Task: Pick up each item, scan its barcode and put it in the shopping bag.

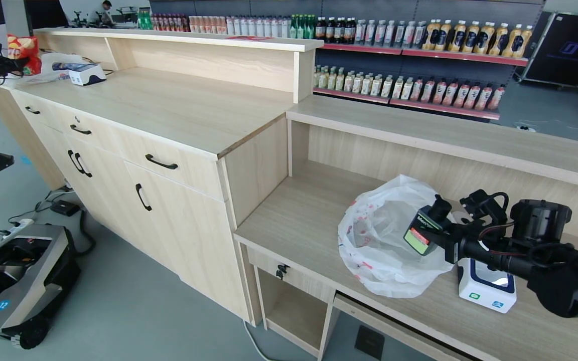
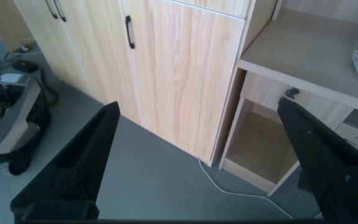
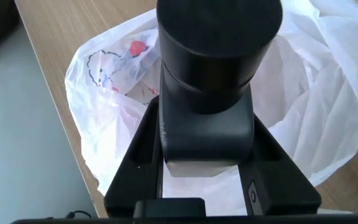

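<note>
Black-capped dark bottle point(image 1: 422, 235) clamped in right gripper point(image 1: 437, 231) above white plastic shopping bag point(image 1: 379, 245); left gripper point(image 2: 197, 109) fingers spread wide apart.

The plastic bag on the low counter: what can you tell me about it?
The shopping bag looks like thin, crinkly, see-through white plastic with small red prints. It sits slumped and puffed up on the lower wooden counter, its top loosely open. The right claw holds a dark bottle close over its right side. A white scanner stands right beside it; whether they touch is unclear.
</note>
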`<state>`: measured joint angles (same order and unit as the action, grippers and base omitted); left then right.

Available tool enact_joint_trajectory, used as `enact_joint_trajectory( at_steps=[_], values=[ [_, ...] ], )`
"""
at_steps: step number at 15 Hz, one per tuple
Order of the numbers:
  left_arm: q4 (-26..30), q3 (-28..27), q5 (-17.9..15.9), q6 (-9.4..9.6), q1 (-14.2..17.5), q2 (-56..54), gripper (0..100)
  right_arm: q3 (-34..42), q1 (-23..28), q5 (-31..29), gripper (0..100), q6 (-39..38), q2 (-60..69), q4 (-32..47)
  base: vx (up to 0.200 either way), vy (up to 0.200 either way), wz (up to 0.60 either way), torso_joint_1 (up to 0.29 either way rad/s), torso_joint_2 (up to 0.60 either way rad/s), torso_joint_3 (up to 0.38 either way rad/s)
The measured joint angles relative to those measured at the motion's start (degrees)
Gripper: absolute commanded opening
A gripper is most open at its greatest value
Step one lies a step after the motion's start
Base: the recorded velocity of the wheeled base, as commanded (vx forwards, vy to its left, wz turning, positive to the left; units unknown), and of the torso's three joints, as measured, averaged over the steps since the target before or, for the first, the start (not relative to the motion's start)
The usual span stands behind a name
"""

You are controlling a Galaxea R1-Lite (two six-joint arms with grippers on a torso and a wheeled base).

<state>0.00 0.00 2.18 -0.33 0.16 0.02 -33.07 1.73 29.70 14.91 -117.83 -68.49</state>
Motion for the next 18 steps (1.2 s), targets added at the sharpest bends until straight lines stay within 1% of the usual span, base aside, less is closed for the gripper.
enact_joint_trajectory(
  at_steps=[1,3,5,18],
  values=[
    [0.0,0.0,0.0,0.0,0.0,0.0,100,-0.2,-0.24,0.05,0,0.04,-0.69,-0.32,0.0,0.0,0.0,0.0,0.0,0.0],
    [0.0,0.0,0.0,0.0,0.0,0.0,100,-0.88,-0.74,0.16,0,0.02,-2.58,-3.79,0.0,0.0,0.0,0.0,0.0,0.0],
    [0.0,0.0,0.0,0.0,0.0,0.0,100,-1.16,-1.1,2.35,0,0.02,-4.77,-6.25,0.0,0.0,0.0,0.0,0.0,0.0],
    [0.0,0.0,-0.02,0.0,0.0,0.0,100,-3.23,-2.15,3.21,0,2.66,-12.21,-8.92,0.0,0.0,0.0,0.0,0.0,0.0]
  ],
)
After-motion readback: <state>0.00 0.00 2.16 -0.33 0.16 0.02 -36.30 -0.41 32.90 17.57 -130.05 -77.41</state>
